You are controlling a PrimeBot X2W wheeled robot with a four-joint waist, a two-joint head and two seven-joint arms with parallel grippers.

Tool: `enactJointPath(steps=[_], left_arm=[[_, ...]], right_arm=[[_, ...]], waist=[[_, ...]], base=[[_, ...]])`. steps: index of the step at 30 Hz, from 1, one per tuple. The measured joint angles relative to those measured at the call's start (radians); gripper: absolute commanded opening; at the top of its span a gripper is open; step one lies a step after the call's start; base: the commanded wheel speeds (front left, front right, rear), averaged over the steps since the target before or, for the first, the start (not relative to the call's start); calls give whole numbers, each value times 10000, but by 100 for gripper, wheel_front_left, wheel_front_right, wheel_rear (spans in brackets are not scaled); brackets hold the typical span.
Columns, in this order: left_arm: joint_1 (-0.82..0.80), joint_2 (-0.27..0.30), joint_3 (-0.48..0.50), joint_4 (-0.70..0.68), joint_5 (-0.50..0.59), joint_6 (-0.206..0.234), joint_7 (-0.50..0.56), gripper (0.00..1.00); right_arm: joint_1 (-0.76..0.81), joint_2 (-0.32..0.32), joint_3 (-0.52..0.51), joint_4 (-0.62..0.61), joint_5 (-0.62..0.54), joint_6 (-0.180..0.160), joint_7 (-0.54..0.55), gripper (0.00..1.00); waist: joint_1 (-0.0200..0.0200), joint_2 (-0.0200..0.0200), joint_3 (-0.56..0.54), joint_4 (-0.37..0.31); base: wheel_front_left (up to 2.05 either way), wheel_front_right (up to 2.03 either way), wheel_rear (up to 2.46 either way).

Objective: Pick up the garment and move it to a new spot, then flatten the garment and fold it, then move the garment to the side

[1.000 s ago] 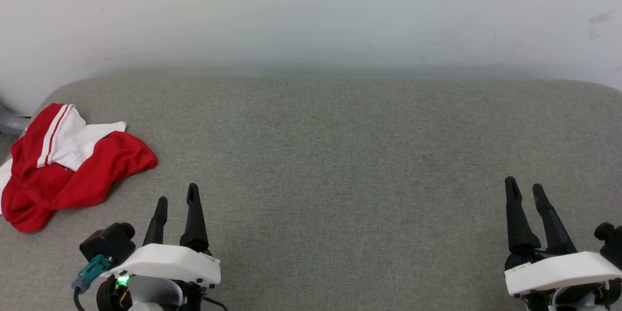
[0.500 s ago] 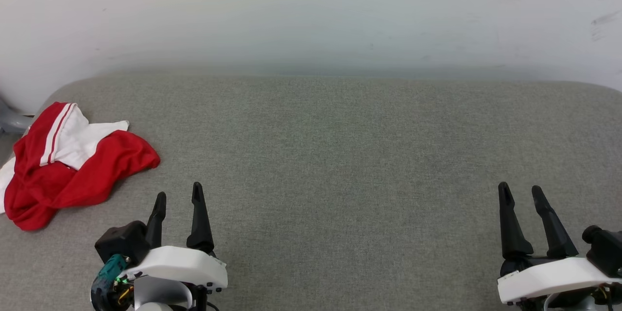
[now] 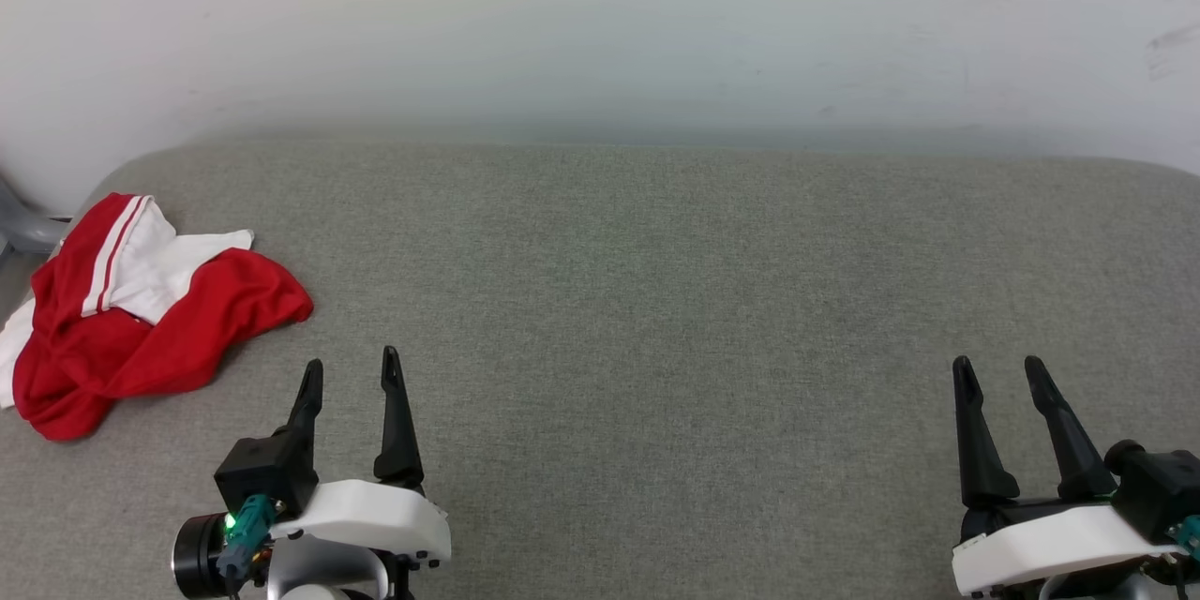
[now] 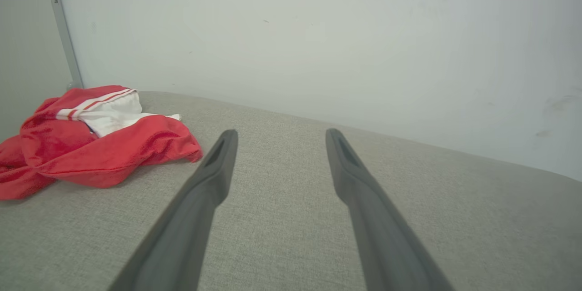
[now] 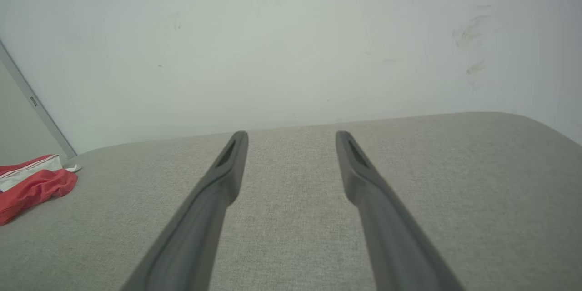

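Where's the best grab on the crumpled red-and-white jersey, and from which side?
On the crumpled red-and-white jersey shirt, probably the red lobe jutting rightward: it bulges off the grey fabric surface, nearest the open left claw. Come in low from its right, pinching across the fold.

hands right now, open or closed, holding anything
Left hand: open, holding nothing; the garment lies apart from it.
Right hand: open, holding nothing.

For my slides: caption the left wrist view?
Open left tool over grey fabric surface, crumpled red-and-white jersey shirt lying untouched alongside.
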Motion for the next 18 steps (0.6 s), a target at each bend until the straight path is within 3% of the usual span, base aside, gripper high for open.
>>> enactJointPath(steps=[18], left_arm=[[84, -54, -136, 115, 1241, -132, -360, 100]], right_arm=[[43, -2, -2, -167, -1348, 0, -370, 100]], waist=[[0, 0, 30, 75]], base=[[0, 0, 0]])
